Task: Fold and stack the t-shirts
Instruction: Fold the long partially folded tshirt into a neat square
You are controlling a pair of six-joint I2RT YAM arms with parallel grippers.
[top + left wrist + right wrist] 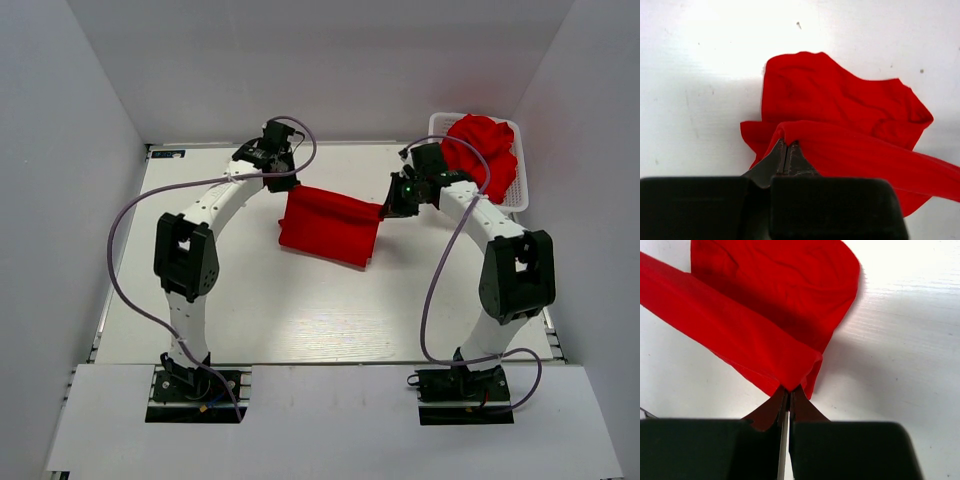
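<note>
A bright red t-shirt (328, 226) hangs stretched between my two grippers over the middle of the table, its lower part resting on the surface. My left gripper (283, 183) is shut on the shirt's left upper corner; in the left wrist view the cloth (850, 125) folds over the pinched tips of that gripper (788, 143). My right gripper (388, 208) is shut on the right upper corner, and the right wrist view shows the red t-shirt (765, 315) running away from that gripper (789, 390). More red t-shirts (484, 152) lie crumpled in the basket.
A white plastic lattice basket (519, 190) stands at the back right corner, behind my right arm. White walls close in the table on the left, the back and the right. Purple cables loop off both arms.
</note>
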